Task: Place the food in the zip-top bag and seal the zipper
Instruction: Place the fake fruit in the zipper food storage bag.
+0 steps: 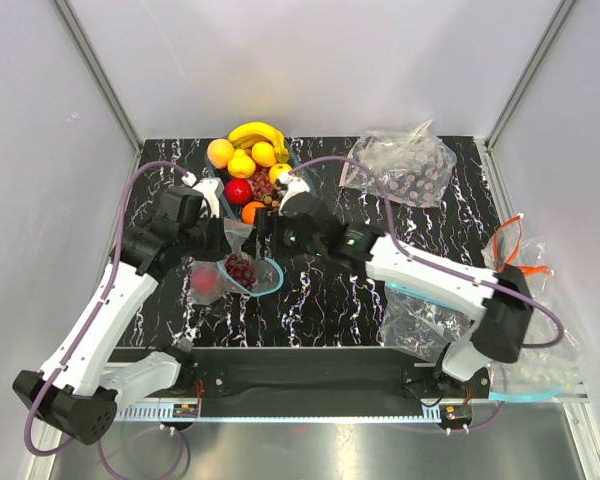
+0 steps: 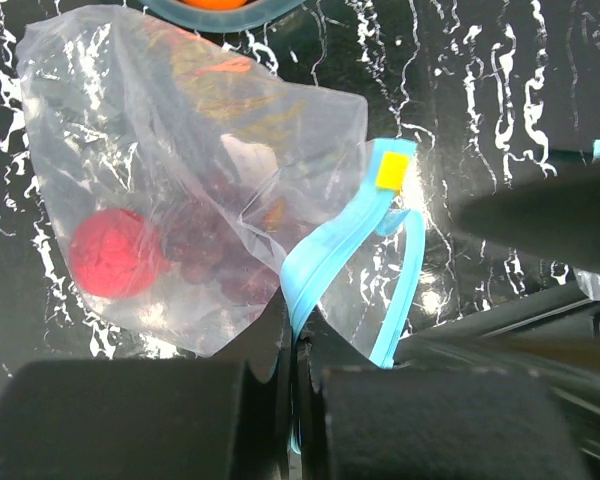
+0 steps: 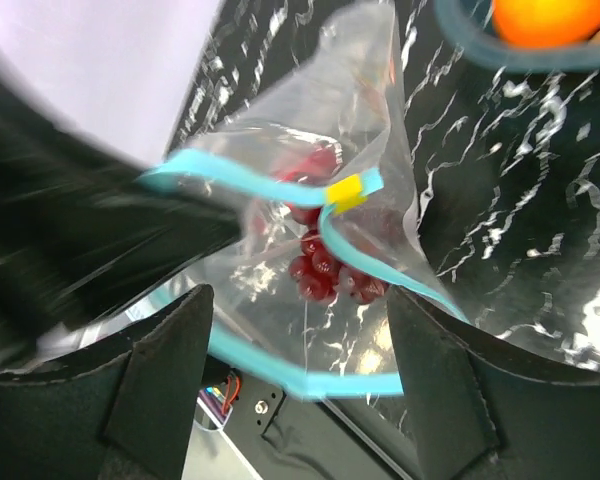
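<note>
While you look down from the top camera, the zip-top bag point(image 1: 236, 274) sits on the black marbled table point(image 1: 330, 300), just in front of the pile of loose fruit point(image 1: 248, 152). Dark grapes point(image 1: 242, 270) and a red apple point(image 1: 205, 283) are inside it. Your left gripper point(image 1: 228, 238) and right gripper point(image 1: 263, 238) meet over the bag's upper edge. A wrinkled clear bag point(image 1: 400, 165) lies well apart at the far right.

From your left wrist camera, the left gripper point(image 2: 295, 350) is clamped tight on the zipper point(image 2: 325, 255), pinching the light-blue strip between its closed fingers point(image 2: 265, 345). The strip's yellow slider point(image 2: 392, 172) sits at its far end. The apple point(image 2: 115, 252) and grapes point(image 2: 205, 250) rest against the bag's lower wall. The rim of the fruit bowl point(image 2: 230, 10) shows at the top edge.

From your right wrist camera, the right gripper point(image 3: 300, 380) stands spread wide and holds nothing. Its two fingers point(image 3: 160, 370) flank the bag's gaping mouth, and you can see the grapes point(image 3: 325, 270) through the plastic. The zipper point(image 3: 250, 190) curves across the opening, with the slider point(image 3: 347, 192) near the middle.
</note>
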